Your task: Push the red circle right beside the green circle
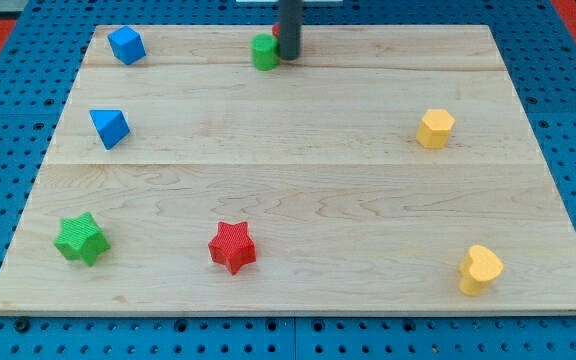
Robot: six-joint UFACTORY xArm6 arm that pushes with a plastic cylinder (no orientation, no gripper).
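Observation:
The green circle (264, 52) stands near the view's top edge of the wooden board (298, 190), at the middle. My tip (289, 57) is down on the board just to its right, touching or almost touching it. The dark rod hides most of the red circle. Only a small red sliver (277, 31) shows at the rod's left edge, just above and right of the green circle. I cannot tell whether the two circles touch.
A blue cube (126, 45) sits at the top left and a blue triangle (110, 128) below it. A green star (80, 238) and a red star (232, 246) are at the bottom left. A yellow hexagon (435, 128) and a yellow heart (479, 269) are on the right.

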